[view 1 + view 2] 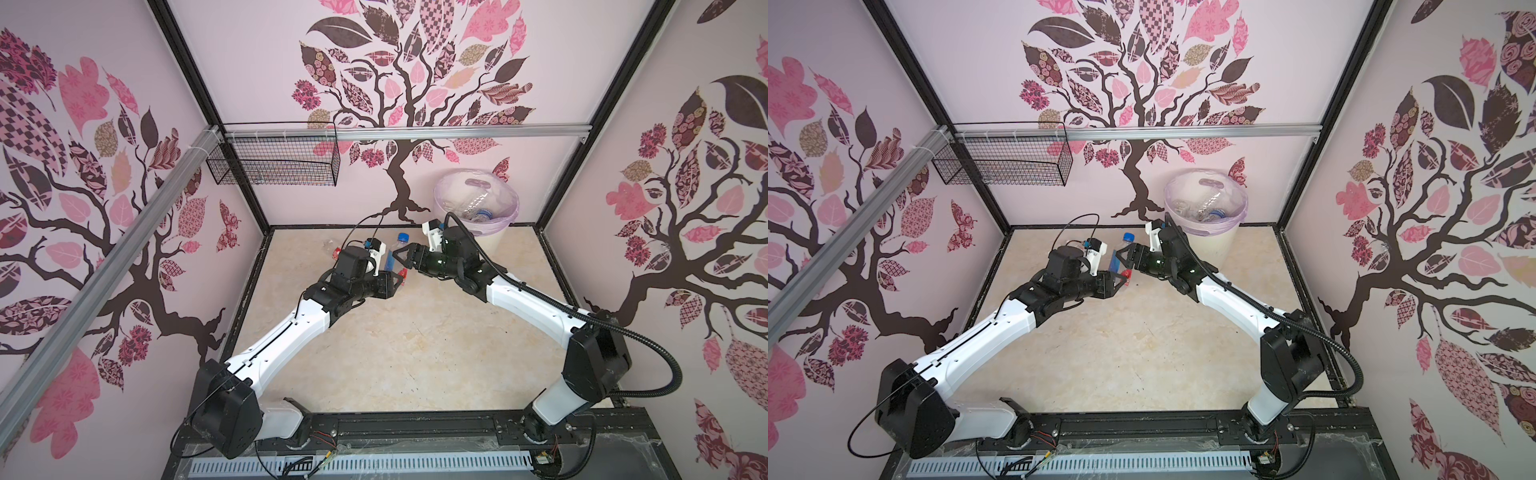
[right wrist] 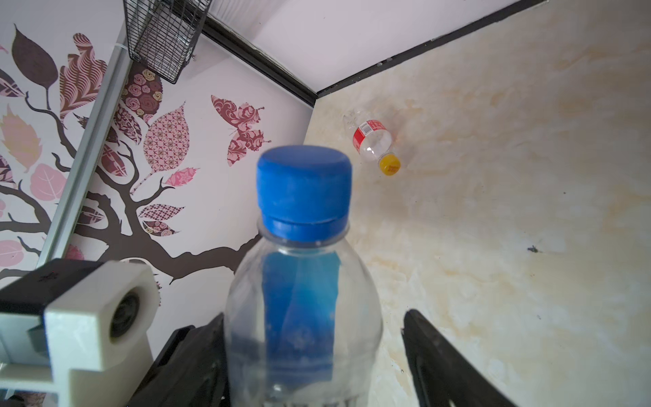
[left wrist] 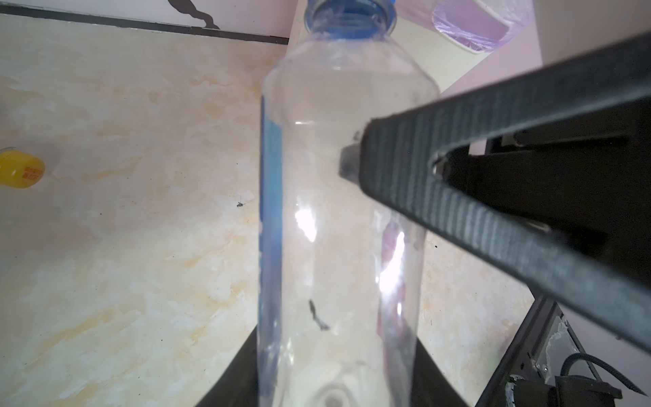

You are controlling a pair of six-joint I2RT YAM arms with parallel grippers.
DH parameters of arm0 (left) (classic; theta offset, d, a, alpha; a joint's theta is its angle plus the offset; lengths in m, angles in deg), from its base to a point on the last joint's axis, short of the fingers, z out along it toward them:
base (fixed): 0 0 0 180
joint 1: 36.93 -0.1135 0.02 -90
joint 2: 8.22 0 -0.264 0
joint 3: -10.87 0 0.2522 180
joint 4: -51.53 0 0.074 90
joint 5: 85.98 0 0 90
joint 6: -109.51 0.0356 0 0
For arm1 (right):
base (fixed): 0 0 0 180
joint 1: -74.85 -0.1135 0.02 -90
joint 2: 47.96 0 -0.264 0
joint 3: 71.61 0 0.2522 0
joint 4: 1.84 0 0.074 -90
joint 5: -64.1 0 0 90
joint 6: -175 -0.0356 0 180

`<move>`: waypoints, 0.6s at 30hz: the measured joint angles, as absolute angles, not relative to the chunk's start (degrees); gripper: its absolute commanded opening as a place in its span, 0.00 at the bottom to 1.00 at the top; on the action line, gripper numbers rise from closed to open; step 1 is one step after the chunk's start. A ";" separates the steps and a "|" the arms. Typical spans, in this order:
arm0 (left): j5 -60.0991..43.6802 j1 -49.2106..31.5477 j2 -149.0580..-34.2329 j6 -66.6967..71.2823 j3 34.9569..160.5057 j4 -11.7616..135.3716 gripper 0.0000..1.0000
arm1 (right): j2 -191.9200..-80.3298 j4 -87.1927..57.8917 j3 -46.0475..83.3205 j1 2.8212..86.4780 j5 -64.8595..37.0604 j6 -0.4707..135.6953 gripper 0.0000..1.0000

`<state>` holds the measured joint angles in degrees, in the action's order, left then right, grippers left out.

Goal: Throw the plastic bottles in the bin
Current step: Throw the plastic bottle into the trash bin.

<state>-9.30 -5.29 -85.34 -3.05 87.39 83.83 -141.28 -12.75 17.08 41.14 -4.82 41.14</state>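
Right wrist view: a clear blue-capped bottle (image 2: 303, 299) with a blue label stands between the fingers of the right gripper (image 2: 306, 327). One finger (image 2: 190, 356) lies against the bottle's side. The other finger (image 2: 440, 356) stands apart from it, with bare table showing in the gap. These jaws are therefore spread around the bottle's body and do not clamp it.

In the left wrist view the same bottle rises from between the dark fingers (image 3: 229, 380) of the left gripper (image 3: 331, 387), which are closed on its lower end. The very base is blurred there, so how deep it sits in the grip is hard to tell. A ribbed grey finger of the right gripper touches the bottle's side about halfway up.

In both top views the two arms meet over the rear middle of the marbled table (image 1: 415, 340). The bottle is between them, tilted rather than upright, with its cap pointing toward the back wall.

The bin (image 1: 494, 245) is cream with a lilac bag folded over its rim. It stands at the back, just behind the right arm's wrist, near the held bottle but not touching it. A few clear bottles in the bin (image 1: 482, 215) show through the bag's mouth.

A red-labelled bottle (image 2: 373, 139) with a yellow cap lies on its side on the table toward the rear left corner, apart from both grippers. A black wire basket (image 1: 274, 162) hangs from the rail on the back wall, at the left.
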 measured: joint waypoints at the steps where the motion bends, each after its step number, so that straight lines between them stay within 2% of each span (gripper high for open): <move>1: -9.32 -5.16 -85.34 -3.05 87.39 83.77 0.48 | -141.61 -12.75 17.74 41.14 -4.84 41.21 0.69; 7: -8.95 -4.79 -85.34 -2.97 87.39 83.44 0.53 | -142.87 -12.77 19.05 41.12 -4.38 41.32 0.56; 9: -8.86 -4.79 -85.36 -2.95 87.39 83.55 0.58 | -143.09 -12.75 19.09 41.12 -4.29 41.25 0.52; 14: -8.95 -4.68 -85.36 -2.92 87.39 83.70 0.65 | -143.25 -13.08 19.22 41.12 -4.62 41.71 0.49; 18: -8.91 -4.61 -85.34 -2.77 87.39 83.70 0.77 | -143.88 -16.01 22.24 41.31 -5.89 44.16 0.48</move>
<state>-8.91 -4.61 -85.34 -2.77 87.39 83.70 -143.88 -16.01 22.24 41.31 -5.89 44.16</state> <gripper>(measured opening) 0.719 0.572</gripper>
